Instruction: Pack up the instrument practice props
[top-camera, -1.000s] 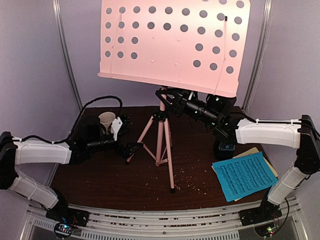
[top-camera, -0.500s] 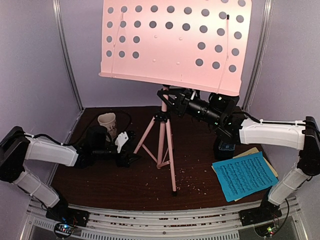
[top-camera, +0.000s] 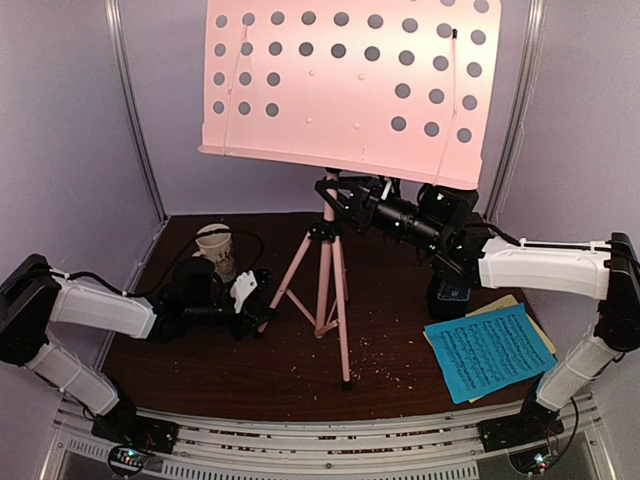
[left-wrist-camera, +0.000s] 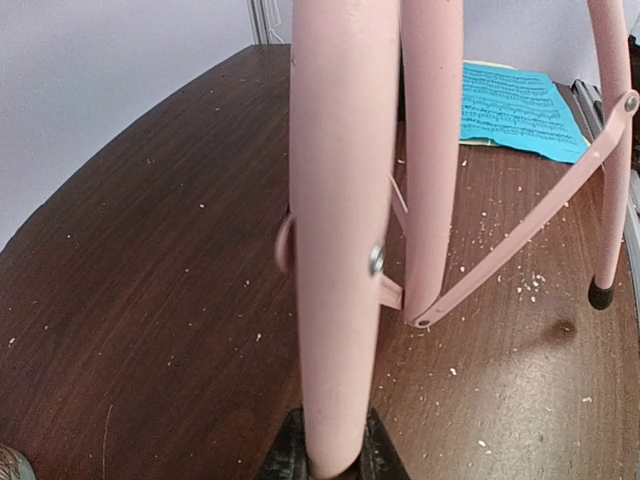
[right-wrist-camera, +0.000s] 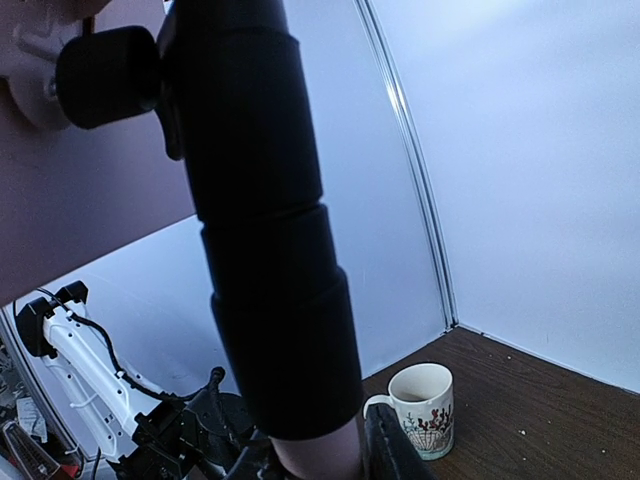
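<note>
Seen from above, a beige ceramic mug (top-camera: 217, 248) sits at centre left on the dark brown wooden table (top-camera: 200, 370), just behind the left gripper (top-camera: 262, 300). The pink perforated music stand with tripod legs (top-camera: 345, 85) stands upright, its desk filling the upper centre and its feet at mid-frame. The left gripper clamps its left leg low down. The right gripper (top-camera: 335, 190) grasps the pink pole just below the black neck. A blue sheet-music page (top-camera: 488, 350) lies at lower right on a yellow page (top-camera: 515, 302).

In the left wrist view, the pink leg blocks the centre, pinched between dark fingers (left-wrist-camera: 285, 455) at the bottom edge. Crumbs dot the table.

In the right wrist view, the black neck fills the centre, with the pink pole gripped below it. The mug is at lower right.
</note>
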